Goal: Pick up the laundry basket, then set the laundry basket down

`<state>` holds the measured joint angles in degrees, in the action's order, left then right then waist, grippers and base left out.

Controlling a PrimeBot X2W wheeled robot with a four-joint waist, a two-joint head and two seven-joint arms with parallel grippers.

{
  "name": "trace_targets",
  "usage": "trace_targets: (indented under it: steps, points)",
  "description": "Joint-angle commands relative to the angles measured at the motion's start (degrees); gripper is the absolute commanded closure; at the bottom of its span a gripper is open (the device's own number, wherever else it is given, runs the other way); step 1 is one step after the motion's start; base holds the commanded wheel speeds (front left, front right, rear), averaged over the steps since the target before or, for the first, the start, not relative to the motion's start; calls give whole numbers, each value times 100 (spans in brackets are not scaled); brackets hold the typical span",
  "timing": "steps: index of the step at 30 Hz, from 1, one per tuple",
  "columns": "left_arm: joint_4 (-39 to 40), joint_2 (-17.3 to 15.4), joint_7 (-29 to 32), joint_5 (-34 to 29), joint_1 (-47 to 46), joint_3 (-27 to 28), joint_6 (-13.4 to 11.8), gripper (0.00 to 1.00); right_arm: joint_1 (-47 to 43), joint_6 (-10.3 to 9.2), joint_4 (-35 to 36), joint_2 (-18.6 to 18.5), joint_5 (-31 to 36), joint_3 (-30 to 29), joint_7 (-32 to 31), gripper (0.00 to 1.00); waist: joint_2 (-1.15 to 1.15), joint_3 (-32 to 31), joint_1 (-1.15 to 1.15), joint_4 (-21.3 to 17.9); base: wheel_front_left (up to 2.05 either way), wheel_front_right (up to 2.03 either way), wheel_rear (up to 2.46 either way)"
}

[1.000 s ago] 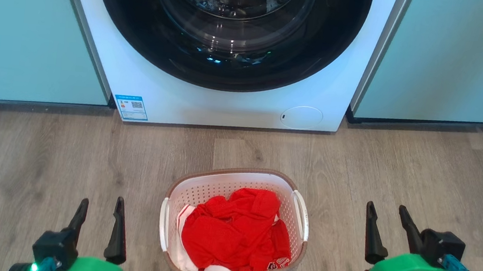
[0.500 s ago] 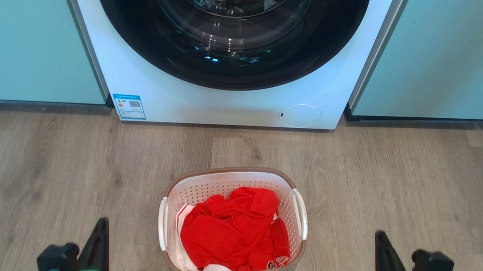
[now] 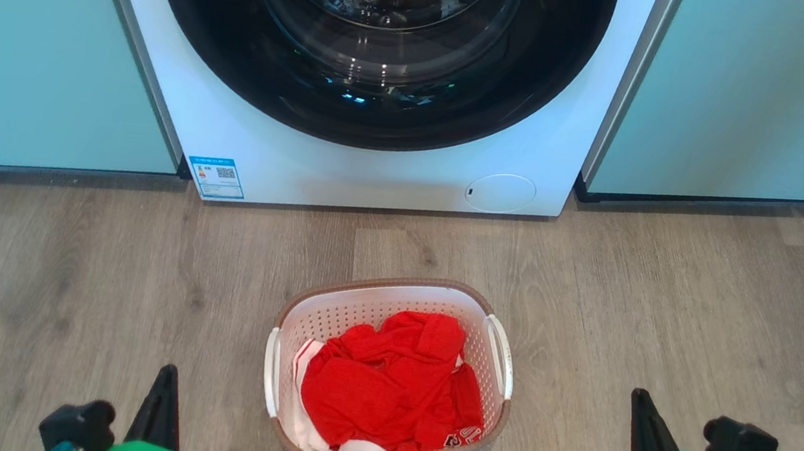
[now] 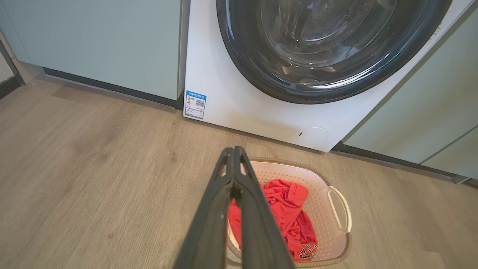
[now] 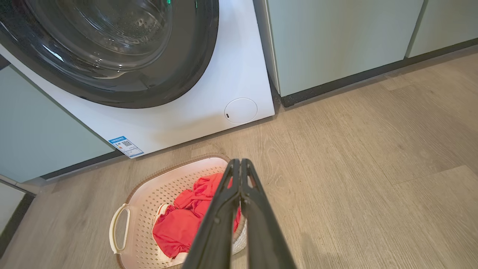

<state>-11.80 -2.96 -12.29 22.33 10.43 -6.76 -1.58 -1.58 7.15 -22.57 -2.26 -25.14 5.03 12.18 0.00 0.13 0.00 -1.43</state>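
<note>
The laundry basket (image 3: pixel 363 309) stands on the wood floor in front of the washing machine. It is white and perforated with a brown rim and white side handles, and holds red clothes (image 3: pixel 389 381) over something white. My left gripper (image 3: pixel 167 374) hovers to the basket's left, shut, fingers pressed together and empty. My right gripper (image 3: pixel 639 400) is to the basket's right, also shut and empty. Both are apart from the basket. The left wrist view has the basket (image 4: pixel 317 179) beyond the closed left gripper (image 4: pixel 234 150). In the right wrist view the basket (image 5: pixel 149 194) lies behind the closed right gripper (image 5: pixel 239 162).
A white front-loading washing machine (image 3: pixel 348 167) with a dark round door stands just behind the basket. Pale green cabinets (image 3: pixel 37 68) flank it on both sides. Wood floor (image 3: pixel 700 302) spreads left and right of the basket.
Both grippers have gone from open to shut and dropped lower in the head view. The basket has stayed in place.
</note>
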Motion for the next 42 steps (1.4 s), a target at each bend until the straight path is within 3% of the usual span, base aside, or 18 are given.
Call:
trace_targets:
  steps: [1, 42]
  points:
    - [155, -40, 27, 119, -236, 92, 31, 100, 219, 4, 217, -52, -129, -51, -30, 100, 0, 0, 0, 1, 0, 0, 0]
    - [16, -99, 637, 2791, -766, 450, 362, 100, 422, 16, 462, -120, -2677, -377, -649, 100, 0, 2, 0, 55, 0, 0, 0]
